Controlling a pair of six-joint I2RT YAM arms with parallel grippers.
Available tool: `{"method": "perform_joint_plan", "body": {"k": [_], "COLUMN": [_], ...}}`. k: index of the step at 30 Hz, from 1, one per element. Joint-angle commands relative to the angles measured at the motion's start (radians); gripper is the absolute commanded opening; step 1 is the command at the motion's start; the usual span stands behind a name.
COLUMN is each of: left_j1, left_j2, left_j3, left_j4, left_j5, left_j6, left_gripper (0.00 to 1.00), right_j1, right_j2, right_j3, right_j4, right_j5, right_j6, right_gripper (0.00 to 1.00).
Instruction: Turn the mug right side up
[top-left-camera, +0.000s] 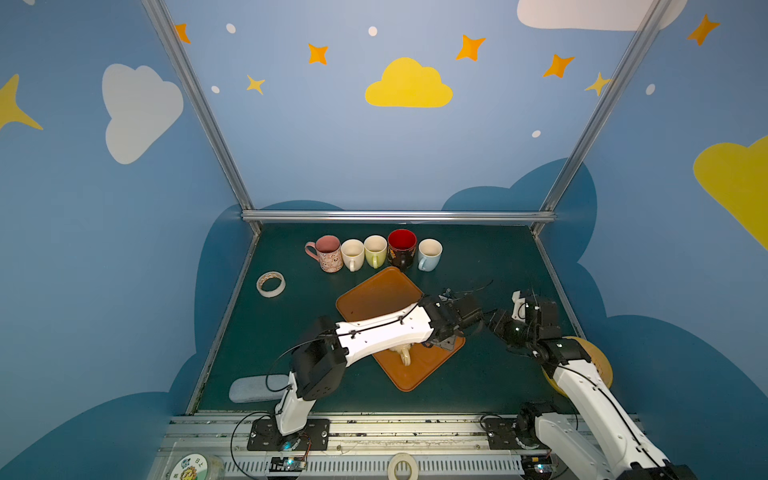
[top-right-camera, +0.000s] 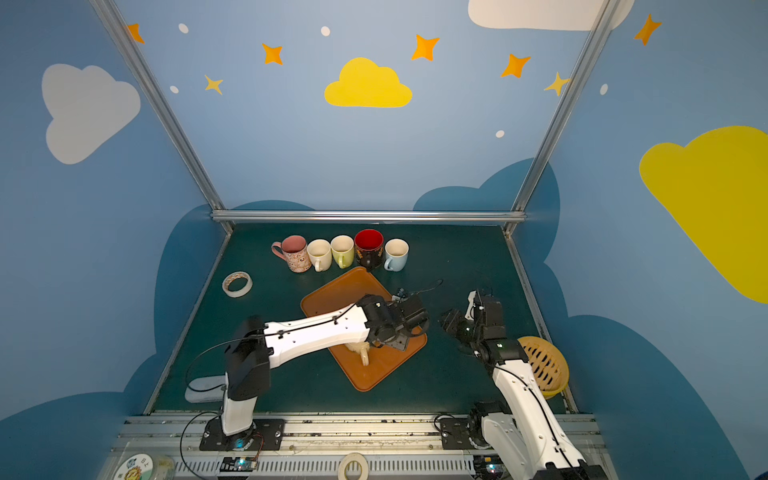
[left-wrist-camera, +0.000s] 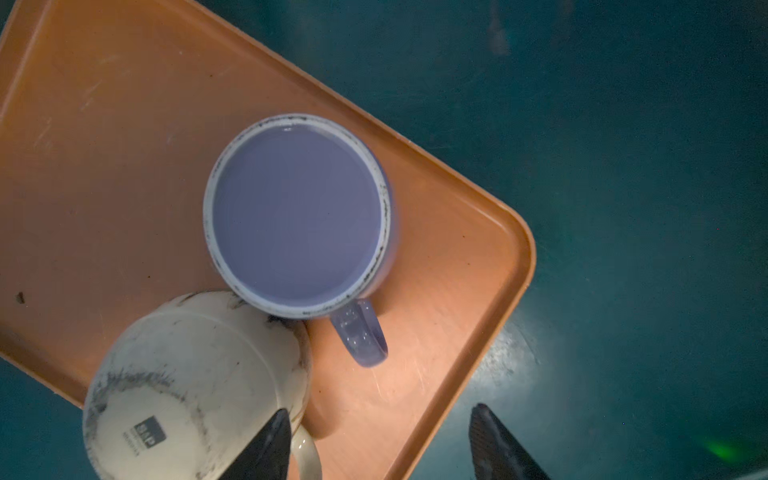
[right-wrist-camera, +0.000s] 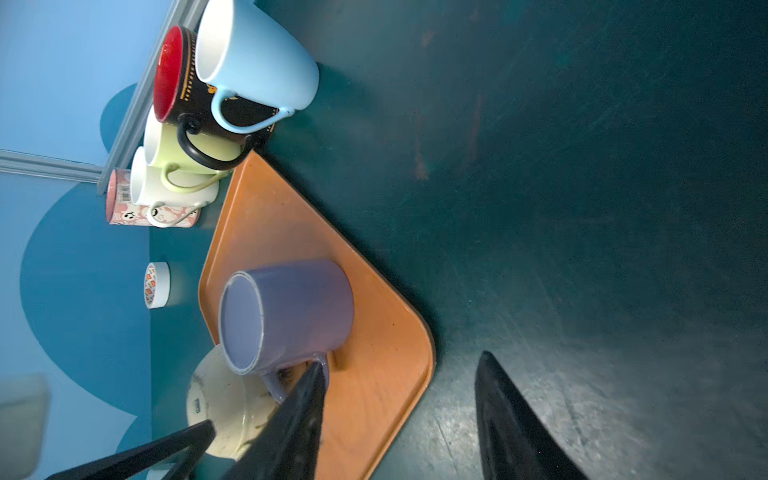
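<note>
We see the purple mug base-up on the tray at the centre of the bench, with the cream mug, also base-up, touching it at 7 o'clock. The left gripper is above them and the right gripper is at the tray's 3 o'clock. Both have jaws wide and empty.

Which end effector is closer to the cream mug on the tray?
Left. The left end effector hovers just over the cream mug; the right end effector is farther, beside the purple mug.
</note>
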Motion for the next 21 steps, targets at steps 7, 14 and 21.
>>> {"method": "perform_joint_plan", "body": {"k": [7, 14, 21], "left_j1": [0.040, 0.081, 0.093], "left_j2": [0.095, 0.130, 0.172], "left_j3": [0.073, 0.071, 0.102], "left_j4": [-0.124, -0.052, -0.035], "left_j5": [-0.042, 0.037, 0.082], "left_j6": [-0.078, -0.077, -0.065], "left_gripper": [0.64, 0.53, 0.50], "right_j1": [-0.010, -0.013, -0.017], "right_j2": [-0.034, -0.053, -0.049], "right_j3": [-0.048, -0.057, -0.054], "right_j4": [0.061, 0.063, 0.063], "right_j5": [-0.030, -0.027, -0.028], "right_j6": [0.008, 0.003, -0.006], "right_gripper": [0.52, 0.52, 0.52]}}
